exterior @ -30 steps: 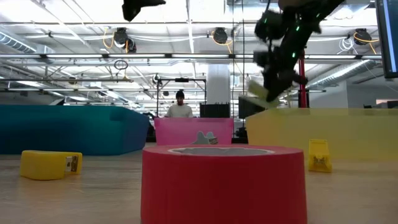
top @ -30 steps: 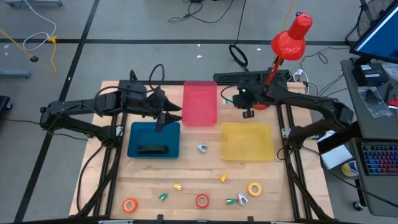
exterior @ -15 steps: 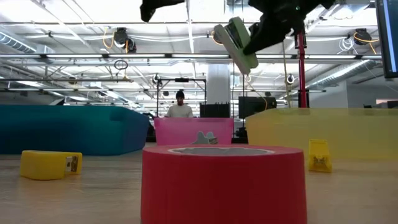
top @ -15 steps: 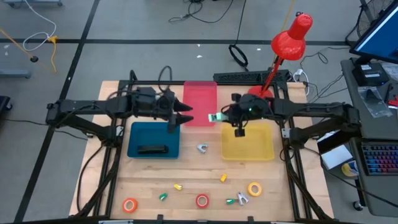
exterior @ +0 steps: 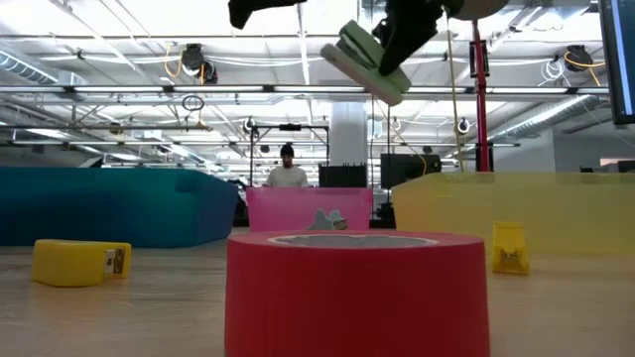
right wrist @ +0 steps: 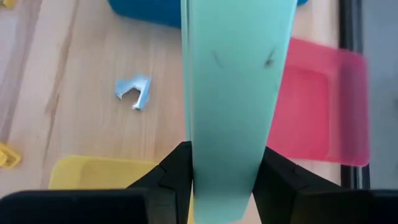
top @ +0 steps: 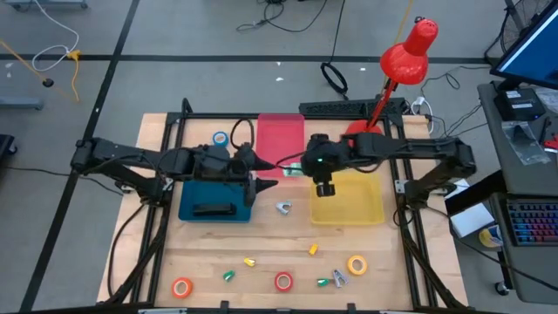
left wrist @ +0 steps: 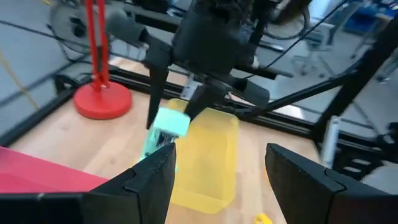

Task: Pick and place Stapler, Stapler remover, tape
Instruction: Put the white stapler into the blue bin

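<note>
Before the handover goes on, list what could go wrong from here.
1. The right end effector grips the long mint-green stapler only at one end, high above the table; it may tilt or slip.
2. The open left end effector sits close to the stapler; the arms may collide over the flat pink tray.

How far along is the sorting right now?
Done: a black stapler lies in the blue tray. In hand: the right gripper holds a pale green stapler in the air between the pink tray and yellow tray; the left gripper is open beside it. Left: the orange, red, yellow and blue tape rolls and small items on the table.
</note>
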Available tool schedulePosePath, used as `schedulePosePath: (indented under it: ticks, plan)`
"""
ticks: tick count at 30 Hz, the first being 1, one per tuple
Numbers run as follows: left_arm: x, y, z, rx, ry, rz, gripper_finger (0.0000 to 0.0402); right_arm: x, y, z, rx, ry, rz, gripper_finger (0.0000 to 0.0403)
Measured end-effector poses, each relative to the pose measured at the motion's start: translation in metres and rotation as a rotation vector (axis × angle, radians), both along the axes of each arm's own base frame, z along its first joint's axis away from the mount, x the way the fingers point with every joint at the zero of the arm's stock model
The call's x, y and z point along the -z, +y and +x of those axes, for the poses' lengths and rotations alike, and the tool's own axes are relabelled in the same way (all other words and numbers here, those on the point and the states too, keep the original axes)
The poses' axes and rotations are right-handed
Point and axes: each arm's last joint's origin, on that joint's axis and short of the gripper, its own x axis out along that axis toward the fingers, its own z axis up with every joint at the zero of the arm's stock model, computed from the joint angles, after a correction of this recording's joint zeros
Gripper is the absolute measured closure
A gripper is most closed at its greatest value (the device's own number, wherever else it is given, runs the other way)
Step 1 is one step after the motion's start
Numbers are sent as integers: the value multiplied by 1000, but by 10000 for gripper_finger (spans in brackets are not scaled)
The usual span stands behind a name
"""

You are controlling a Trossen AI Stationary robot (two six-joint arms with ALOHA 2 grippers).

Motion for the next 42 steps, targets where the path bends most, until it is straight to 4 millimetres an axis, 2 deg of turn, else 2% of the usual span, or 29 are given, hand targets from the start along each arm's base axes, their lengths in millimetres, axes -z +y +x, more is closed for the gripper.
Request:
schedulePosePath:
  ticks: [7,14,20,29,33,42]
  plan:
    - [1,-12,-1,-19,12,68,194,10,9,29,-42,158,32,286]
    - [13,-13,5,8,85,63,214,17,17,51,-68,195,81,286]
    - [29,-10,3,-8,232,39,215,11,20,55,-66,172,86,286]
    - [37,-8,14,-14,227,29,215,9,31,56,-76,150,95,286]
    - [43,-9,20,-14,232,28,204,9,32,57,-68,148,102,286]
    - [48,-11,29,26,208,22,137,9,31,58,-60,134,105,286]
